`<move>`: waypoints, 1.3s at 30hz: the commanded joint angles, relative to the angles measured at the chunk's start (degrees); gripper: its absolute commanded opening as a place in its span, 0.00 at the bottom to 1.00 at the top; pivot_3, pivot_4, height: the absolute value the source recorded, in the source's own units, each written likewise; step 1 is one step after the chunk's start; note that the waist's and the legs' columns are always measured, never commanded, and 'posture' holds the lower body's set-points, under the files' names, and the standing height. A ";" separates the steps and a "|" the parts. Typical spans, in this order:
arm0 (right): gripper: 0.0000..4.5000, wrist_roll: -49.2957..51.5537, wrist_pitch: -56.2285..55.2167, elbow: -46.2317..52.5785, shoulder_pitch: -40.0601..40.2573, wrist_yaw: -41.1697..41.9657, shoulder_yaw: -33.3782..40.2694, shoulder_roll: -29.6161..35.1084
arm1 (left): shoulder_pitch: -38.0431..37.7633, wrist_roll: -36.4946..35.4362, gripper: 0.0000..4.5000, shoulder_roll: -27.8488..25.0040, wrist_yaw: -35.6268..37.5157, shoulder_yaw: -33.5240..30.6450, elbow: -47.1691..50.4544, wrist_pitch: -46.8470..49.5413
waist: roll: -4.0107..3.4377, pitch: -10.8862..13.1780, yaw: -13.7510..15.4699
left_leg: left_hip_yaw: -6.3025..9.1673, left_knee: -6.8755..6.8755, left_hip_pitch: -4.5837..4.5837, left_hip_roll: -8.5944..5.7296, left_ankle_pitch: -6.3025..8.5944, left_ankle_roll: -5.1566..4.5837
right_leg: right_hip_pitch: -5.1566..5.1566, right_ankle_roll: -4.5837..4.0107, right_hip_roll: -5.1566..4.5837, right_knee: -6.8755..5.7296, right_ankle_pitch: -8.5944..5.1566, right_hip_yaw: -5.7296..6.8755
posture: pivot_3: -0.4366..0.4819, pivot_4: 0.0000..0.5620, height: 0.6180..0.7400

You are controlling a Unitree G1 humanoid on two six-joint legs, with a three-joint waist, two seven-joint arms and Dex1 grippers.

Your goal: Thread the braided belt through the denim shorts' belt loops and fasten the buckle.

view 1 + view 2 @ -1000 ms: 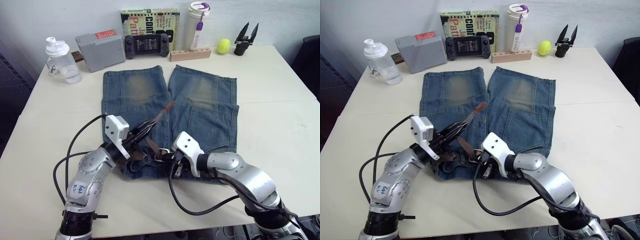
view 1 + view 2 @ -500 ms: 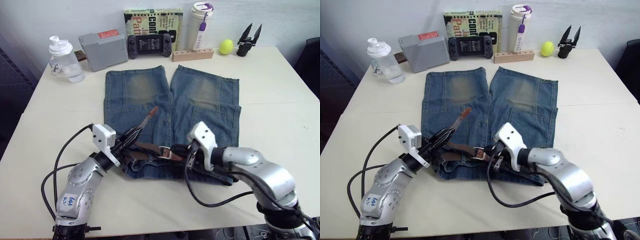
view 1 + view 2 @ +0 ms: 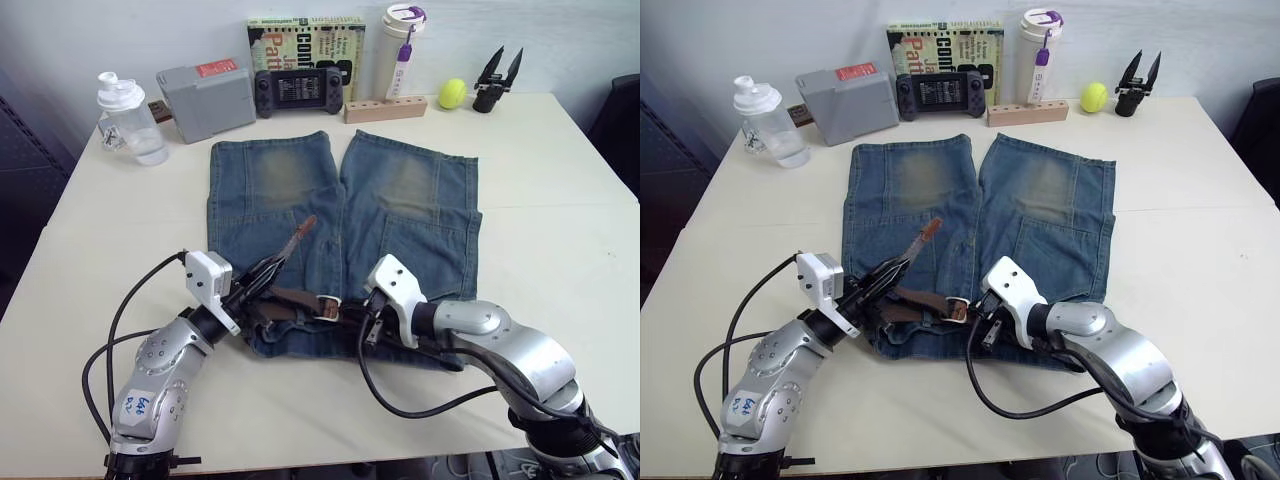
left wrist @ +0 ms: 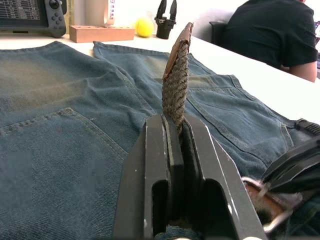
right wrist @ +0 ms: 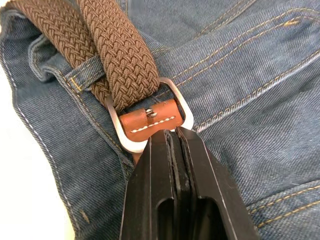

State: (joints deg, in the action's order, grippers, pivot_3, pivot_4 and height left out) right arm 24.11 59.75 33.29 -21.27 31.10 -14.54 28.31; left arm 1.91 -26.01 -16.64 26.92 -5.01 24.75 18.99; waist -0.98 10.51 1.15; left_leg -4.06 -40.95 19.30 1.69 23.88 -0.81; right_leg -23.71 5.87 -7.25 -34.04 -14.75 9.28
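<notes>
The denim shorts [image 3: 400, 200] lie flat on the table, waistband toward me. The braided belt [image 3: 295, 297] runs along the waistband, under a belt loop [image 5: 87, 75] and into the silver buckle [image 3: 328, 308]. My left gripper [image 3: 262, 277] is shut on the belt's free end. The dark leather tip [image 3: 300, 231] sticks up from it over the left leg. My right gripper [image 5: 172, 132] is shut at the leather tab of the buckle [image 5: 150, 120], just right of the frame.
Along the table's far edge stand a clear bottle [image 3: 125, 120], a grey box [image 3: 205, 100], a game controller [image 3: 298, 92], a book [image 3: 300, 35], a white tumbler [image 3: 397, 50], a wooden block [image 3: 383, 108], a tennis ball [image 3: 451, 93] and a black spare gripper [image 3: 495, 78]. A person in black [image 4: 270, 30] sits beyond the table.
My right gripper shifted a little and rose slightly, staying at the buckle. The left gripper dropped lower with the belt end, then stayed still.
</notes>
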 commanded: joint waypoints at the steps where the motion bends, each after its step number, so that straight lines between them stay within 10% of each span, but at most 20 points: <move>1: 0.03 -0.15 -1.03 0.35 -1.48 -0.37 -0.92 -1.05 | 0.30 -0.24 0.00 -0.45 -0.35 0.03 3.03 -0.43 | 0.00 0.00 -0.03 | 0.00 0.01 0.00 0.00 0.00 0.00 | -0.01 0.00 0.00 0.01 0.00 0.01 | 0.48 0.27 0.88; 39: 0.03 -1.84 -3.49 -4.51 -3.58 2.72 -5.31 -0.53 | -0.46 0.10 0.00 -1.34 -0.80 0.54 3.41 -1.05 | -0.01 0.01 -0.34 | 0.01 0.01 0.03 0.00 0.00 0.00 | -0.01 0.00 -0.01 0.02 0.00 0.02 | 0.48 0.27 0.88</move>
State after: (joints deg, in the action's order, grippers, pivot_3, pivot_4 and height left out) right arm 22.48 57.17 28.81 -24.97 32.94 -18.90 27.32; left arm 1.81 -25.95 -17.67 26.28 -4.15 25.01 18.97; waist -0.99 10.51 0.81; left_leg -4.05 -40.94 19.33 1.69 23.88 -0.81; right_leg -23.72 5.87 -7.26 -34.02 -14.75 9.30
